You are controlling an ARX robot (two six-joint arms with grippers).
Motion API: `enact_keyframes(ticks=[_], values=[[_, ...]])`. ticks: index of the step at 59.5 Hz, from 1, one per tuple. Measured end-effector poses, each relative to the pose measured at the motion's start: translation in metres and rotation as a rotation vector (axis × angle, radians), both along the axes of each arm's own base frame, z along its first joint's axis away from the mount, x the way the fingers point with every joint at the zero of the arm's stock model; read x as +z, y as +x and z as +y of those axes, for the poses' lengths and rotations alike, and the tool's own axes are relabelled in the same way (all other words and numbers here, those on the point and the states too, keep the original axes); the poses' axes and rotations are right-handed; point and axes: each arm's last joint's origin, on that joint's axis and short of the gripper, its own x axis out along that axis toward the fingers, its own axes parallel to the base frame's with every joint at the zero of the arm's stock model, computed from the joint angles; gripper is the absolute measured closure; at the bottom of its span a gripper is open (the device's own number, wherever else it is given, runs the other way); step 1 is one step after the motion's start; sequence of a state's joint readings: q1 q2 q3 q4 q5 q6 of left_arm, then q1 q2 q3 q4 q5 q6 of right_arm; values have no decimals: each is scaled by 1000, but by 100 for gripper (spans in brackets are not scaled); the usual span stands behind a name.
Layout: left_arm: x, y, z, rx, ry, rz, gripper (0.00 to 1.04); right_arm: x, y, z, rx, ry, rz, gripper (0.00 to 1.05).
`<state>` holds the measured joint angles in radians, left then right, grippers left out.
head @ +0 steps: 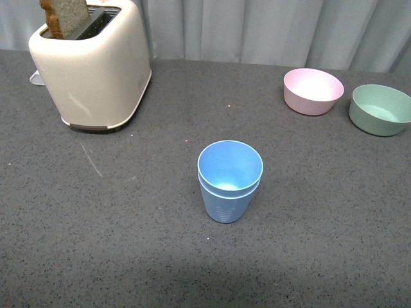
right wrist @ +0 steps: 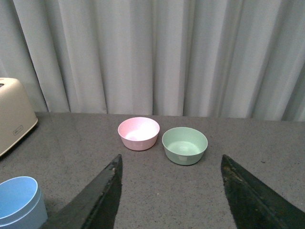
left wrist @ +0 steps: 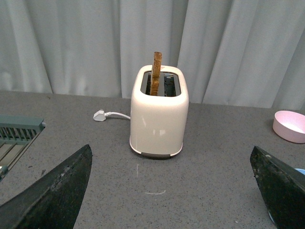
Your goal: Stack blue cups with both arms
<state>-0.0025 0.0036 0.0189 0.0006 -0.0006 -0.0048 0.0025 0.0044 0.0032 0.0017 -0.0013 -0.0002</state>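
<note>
The two blue cups stand nested, one inside the other, upright in the middle of the grey table; two rims show one above the other. They also show at the edge of the right wrist view, and a sliver shows by one finger in the left wrist view. Neither arm shows in the front view. My left gripper is open and empty, pointing at the toaster. My right gripper is open and empty, pointing at the bowls, with the cups off to its side.
A cream toaster with a slice of toast stands at the back left, with its plug lying beside it. A pink bowl and a green bowl stand at the back right. A grey curtain hangs behind the table.
</note>
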Motion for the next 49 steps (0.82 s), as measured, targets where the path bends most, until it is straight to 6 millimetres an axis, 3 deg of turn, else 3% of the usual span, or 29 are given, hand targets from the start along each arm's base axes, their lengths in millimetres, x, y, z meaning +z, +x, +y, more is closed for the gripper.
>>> enact_keyframes(ticks=[9,49], values=[[0,0,0,0,0,0,7,0,0,0,0,1,0,8],[0,0,0,0,0,0,7,0,0,0,0,0,0,10]])
